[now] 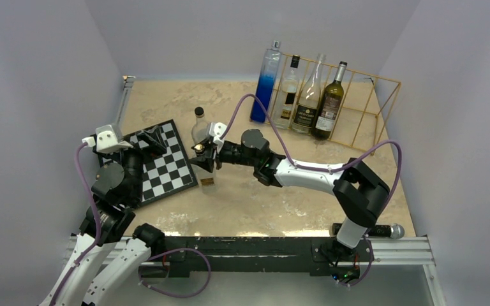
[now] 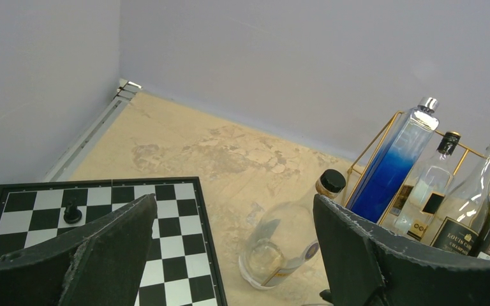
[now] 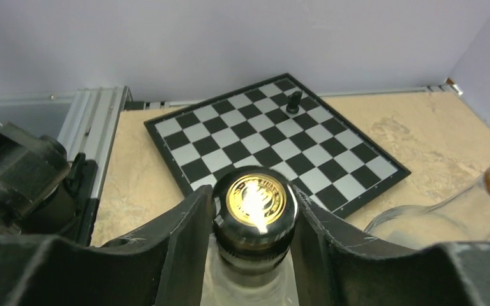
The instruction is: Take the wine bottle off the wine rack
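Note:
The gold-tan wire wine rack point(image 1: 363, 105) stands at the back right and holds several bottles: a blue one point(image 1: 267, 83), two clear ones and a dark green one point(image 1: 329, 102). It also shows in the left wrist view point(image 2: 383, 137). My right gripper point(image 1: 203, 156) is opening around the black, gold-topped cap of a clear wine bottle point(image 3: 253, 201), upright left of centre, well away from the rack. A second clear bottle with a black cap point(image 1: 199, 124) point(image 2: 293, 236) stands just behind it. My left gripper point(image 1: 150, 137) point(image 2: 236, 255) is open and empty over the checkerboard.
A black-and-white checkerboard point(image 1: 166, 169) lies at the left with one black pawn point(image 2: 71, 212) point(image 3: 293, 101) on it. A black cylinder with a silver end point(image 1: 383, 230) lies by the right arm's base. Grey walls close in the back and both sides.

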